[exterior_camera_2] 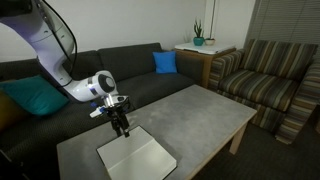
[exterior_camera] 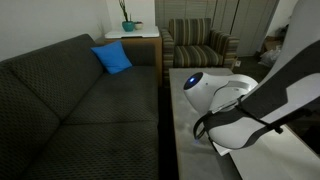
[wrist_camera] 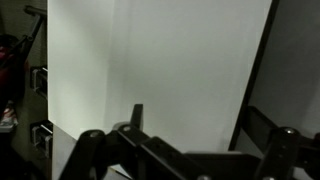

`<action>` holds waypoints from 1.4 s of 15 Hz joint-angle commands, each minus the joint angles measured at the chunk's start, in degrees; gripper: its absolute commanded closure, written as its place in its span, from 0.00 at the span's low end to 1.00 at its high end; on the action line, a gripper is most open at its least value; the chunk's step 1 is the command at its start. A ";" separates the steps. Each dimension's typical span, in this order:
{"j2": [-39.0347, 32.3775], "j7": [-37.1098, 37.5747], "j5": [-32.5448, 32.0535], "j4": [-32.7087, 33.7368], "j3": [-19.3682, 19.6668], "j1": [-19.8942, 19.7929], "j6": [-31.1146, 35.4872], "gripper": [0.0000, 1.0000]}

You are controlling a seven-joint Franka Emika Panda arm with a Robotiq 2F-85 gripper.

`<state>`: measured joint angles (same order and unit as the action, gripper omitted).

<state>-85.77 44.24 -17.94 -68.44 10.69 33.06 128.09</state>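
Claw linkage fills the wrist view at 6 o'clock; finger spacing is at its widest. White open book lies flat on the worktop, with the claw at its 11 o'clock edge. Judged step: edge approach. The next move calls for a low, square pinch.

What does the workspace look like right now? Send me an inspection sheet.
Surface: grey rectangular coffee table beside the sofa.
Job's things: white flat rectangular open book lying flat at the table end by the arm.
Clutter: nothing seen.
Grippers: black gripper at the book's far edge; jaws fully open, contact unclear.
Cables: black cable along the white arm.
Surroundings: dark grey sofa with blue cushion and teal cushion; striped armchair; potted plant on a side table.
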 commanded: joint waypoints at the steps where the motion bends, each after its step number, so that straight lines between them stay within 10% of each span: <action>1: 0.01 1.58 -2.05 1.19 1.67 0.27 -1.47 0.00; 8: 0.05 6.84 -11.71 3.93 -1.23 -5.37 -4.75 0.00; 21: 0.13 10.56 -3.67 10.17 0.11 -6.44 -20.88 0.00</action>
<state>-85.65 53.56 -22.75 -59.93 11.65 28.16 110.70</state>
